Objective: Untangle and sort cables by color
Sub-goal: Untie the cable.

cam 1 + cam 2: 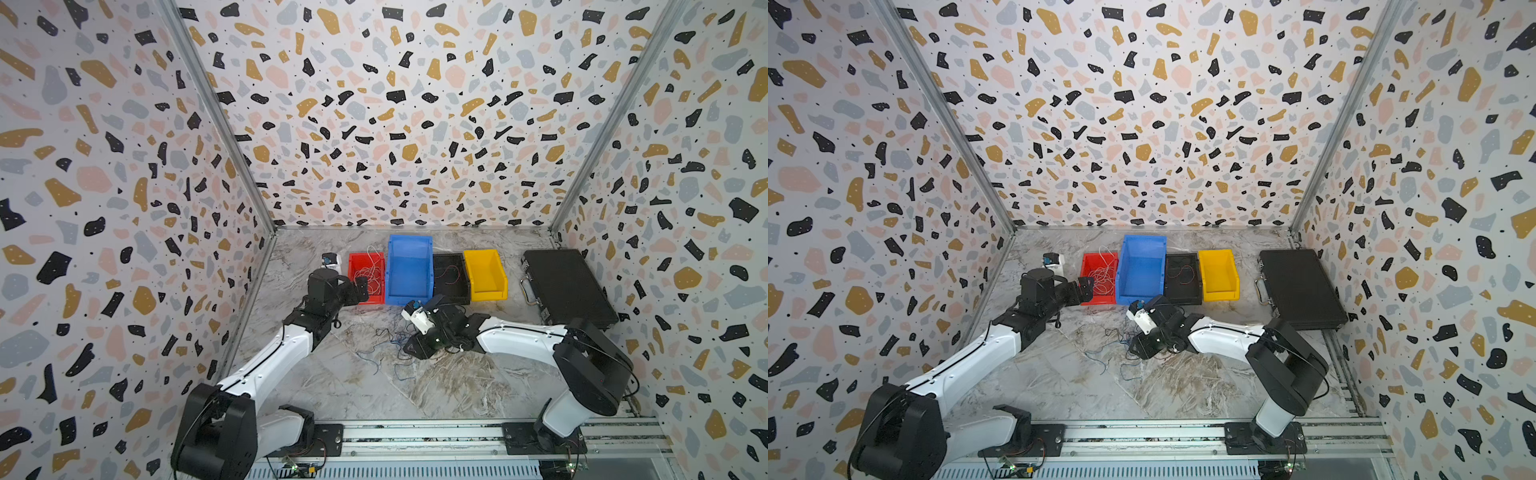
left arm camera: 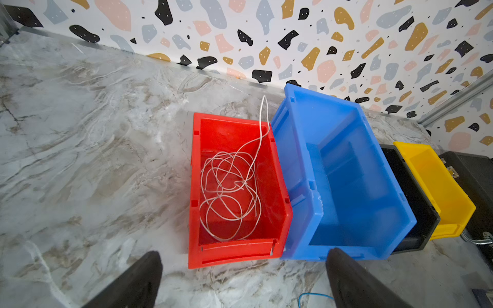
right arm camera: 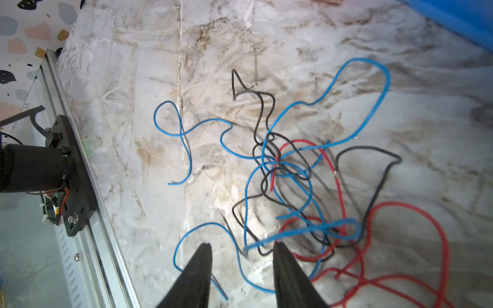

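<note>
Right hand (image 3: 241, 244) half-open, over tangled cables (image 3: 289, 169)

- No text, label, brand, number or sign can be read in any of the views.
- The small circuit board (image 1: 297, 468) at the front rail is too small in both top views for any print on it to be made out.
- In the right wrist view, the black mounting plate (image 3: 77, 173) on the rail bears a faint mark along its edge, too blurred to read.
</note>
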`<state>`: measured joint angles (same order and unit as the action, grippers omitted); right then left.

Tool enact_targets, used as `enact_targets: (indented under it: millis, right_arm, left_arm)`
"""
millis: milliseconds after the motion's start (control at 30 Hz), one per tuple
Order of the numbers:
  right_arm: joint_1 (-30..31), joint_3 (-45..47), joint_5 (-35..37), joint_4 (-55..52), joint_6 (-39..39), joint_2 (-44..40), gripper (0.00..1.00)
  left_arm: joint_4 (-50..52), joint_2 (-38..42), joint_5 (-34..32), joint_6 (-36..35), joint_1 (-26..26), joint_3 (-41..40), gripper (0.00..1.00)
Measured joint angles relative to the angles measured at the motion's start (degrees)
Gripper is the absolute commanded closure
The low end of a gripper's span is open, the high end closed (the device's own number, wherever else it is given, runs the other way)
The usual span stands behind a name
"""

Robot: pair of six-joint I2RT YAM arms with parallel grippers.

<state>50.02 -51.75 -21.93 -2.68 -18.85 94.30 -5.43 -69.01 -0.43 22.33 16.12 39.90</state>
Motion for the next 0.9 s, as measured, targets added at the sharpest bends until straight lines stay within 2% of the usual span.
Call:
enact_targets:
  millis: [67,167,200,333,533,700,900]
  right_arm:
    - [0.2,-0.5,0.5,0.7,0.0,0.9,0.64]
    - [0.3,-2.1,1.2,0.2,0.4,2.2,0.93]
    - [0.3,-3.0,1.6,-0.3,0.6,2.6,0.96]
    - [0.6,-3.5,3.3,-1.9,1.2,1.0,0.98]
    - [2.1,-6.0,7.3,-12.2,2.9,-13.7,0.99]
    - [2.6,-17.0,9.9,-21.0,6.3,-21.6,0.99]
    - [2.6,-27.6,11.5,-32.2,9.2,-22.6,0.99]
  left_arm:
    - [-0.2,0.3,0.4,0.0,0.0,-0.8,0.01]
    - [-0.3,0.7,1.8,0.2,-0.2,-1.1,0.01]
    - [-0.3,0.9,2.3,0.4,-0.3,-1.2,0.01]
    - [-0.9,2.9,3.1,0.9,-0.3,-2.0,0.01]
    - [-1.0,6.8,3.4,1.3,-0.3,-3.9,0.00]
    - [-1.6,7.0,5.9,2.0,-0.4,-4.0,0.00]
    - [-4.3,4.5,11.0,3.5,-0.4,-5.2,0.00]
